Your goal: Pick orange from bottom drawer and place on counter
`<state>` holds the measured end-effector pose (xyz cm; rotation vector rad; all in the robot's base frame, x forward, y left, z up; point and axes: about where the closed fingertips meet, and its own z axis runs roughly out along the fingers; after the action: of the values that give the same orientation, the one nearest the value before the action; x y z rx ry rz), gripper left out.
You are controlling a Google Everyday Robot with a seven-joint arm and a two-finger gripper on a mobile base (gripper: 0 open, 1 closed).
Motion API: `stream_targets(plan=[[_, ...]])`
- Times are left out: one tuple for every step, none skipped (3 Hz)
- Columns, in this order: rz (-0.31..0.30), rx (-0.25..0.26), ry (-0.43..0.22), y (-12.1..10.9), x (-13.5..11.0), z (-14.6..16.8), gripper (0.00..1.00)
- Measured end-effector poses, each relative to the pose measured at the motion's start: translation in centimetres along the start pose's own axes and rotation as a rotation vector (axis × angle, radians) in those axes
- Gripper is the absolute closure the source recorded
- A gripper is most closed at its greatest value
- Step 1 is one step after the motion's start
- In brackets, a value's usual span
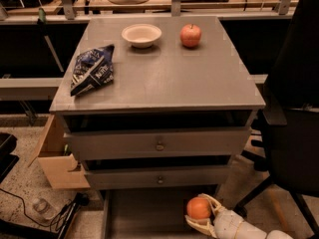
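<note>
One camera, high in front of the cabinet (pixel 159 146), looking down and forward, fairly near, counter (pixel 164 78) in the middle, far edge at 12 o'clock, bottom drawer (pixel 144 218) at 6 o'clock, gripper (pixel 203 214) at 5 o'clock, closed round the orange (pixel 198 207)

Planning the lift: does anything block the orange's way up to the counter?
The gripper, low right, holds the orange; two closed drawer fronts and the counter's front edge loom above. Chip bag, bowl and apple sit farther back.

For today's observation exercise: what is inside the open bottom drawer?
The orange, clasped by the gripper at the right, over the bottom drawer's grey floor. The drawer's rear is hidden under the cabinet.
</note>
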<state>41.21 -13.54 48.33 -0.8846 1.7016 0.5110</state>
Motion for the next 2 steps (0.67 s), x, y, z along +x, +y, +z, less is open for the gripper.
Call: stream_targets(plan=[[0.0,0.0,0.0,0.0,0.0,0.0,1.0],[0.016,0.017,0.009,-0.9,-2.5,-1.6,1.0]])
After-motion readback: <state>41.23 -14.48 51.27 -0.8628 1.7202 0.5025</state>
